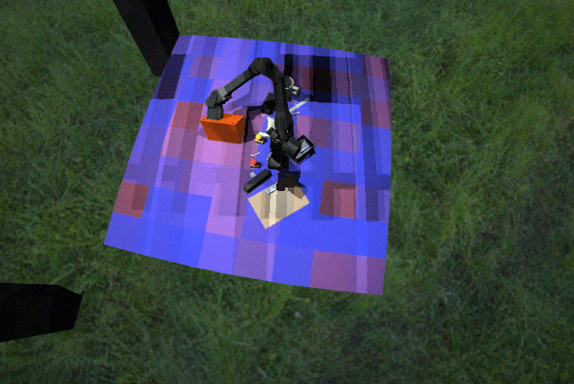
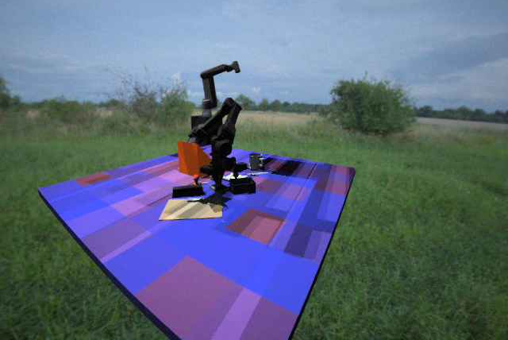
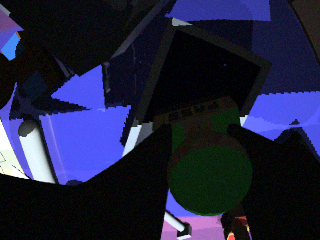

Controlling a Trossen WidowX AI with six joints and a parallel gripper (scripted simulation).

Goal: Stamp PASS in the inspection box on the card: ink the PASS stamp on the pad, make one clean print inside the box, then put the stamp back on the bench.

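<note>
My gripper (image 3: 199, 134) (image 2: 218, 182) is shut on the PASS stamp, which has a green round knob (image 3: 210, 180) and a lettered brown block. The stamp is over the near end of the ink pad (image 3: 207, 65), a black surface with a grey rim. The dark view does not show whether stamp and pad touch. A pale card (image 3: 7, 162) with thin lines shows at the left edge of the wrist view; its box cannot be made out. In the top view the arm and its shadow hide much of this area.
An orange block (image 1: 223, 129) (image 2: 189, 159) stands by the arm's base. A black bar (image 1: 257, 180) (image 2: 187, 191) and a tan sheet (image 1: 282, 213) (image 2: 190, 213) are near the gripper. A black tray (image 2: 243, 186), a mug (image 2: 255, 161), a yellow knob (image 1: 259, 138) and a red knob (image 1: 253, 162) are around.
</note>
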